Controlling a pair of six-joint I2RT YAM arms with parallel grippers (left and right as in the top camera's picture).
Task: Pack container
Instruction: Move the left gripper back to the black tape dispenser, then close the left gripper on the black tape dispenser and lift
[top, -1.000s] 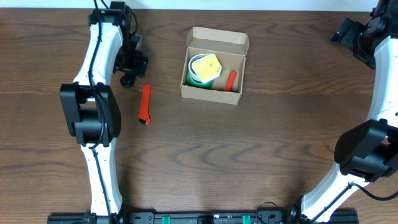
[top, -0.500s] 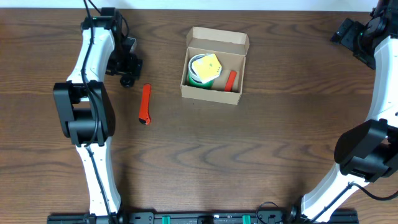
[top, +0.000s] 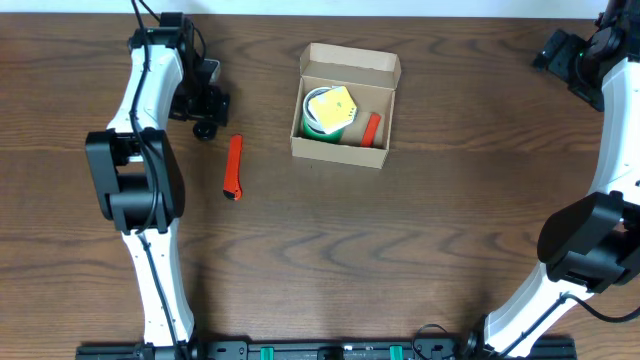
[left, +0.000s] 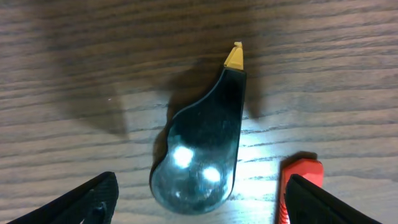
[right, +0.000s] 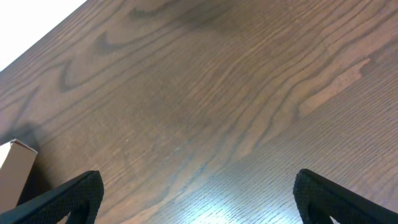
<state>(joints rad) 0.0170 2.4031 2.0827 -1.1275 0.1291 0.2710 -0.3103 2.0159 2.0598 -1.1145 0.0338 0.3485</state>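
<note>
the container (top: 338, 152) sits open by the middle of the far edge of the table (top: 400, 260); light, thin cardboard, i'd say, so pinch a wall near a corner. left gripper (left: 208, 202) jaws spread over a black dispenser (left: 200, 146), right gripper (right: 199, 199) jaws spread, empty.

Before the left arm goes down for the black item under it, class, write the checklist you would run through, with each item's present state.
1. Left gripper open: ok, fingers wide apart.
2. Black dispenser centred between the fingers: ok.
3. Red tool clear of the grasp: cannot tell; it lies close to one finger.
4. Container open: ok, flap up.
5. Room inside the container: cannot tell; a green roll and other items already fill much of it.
6. Right gripper out of the way: ok, open over bare wood.
</note>
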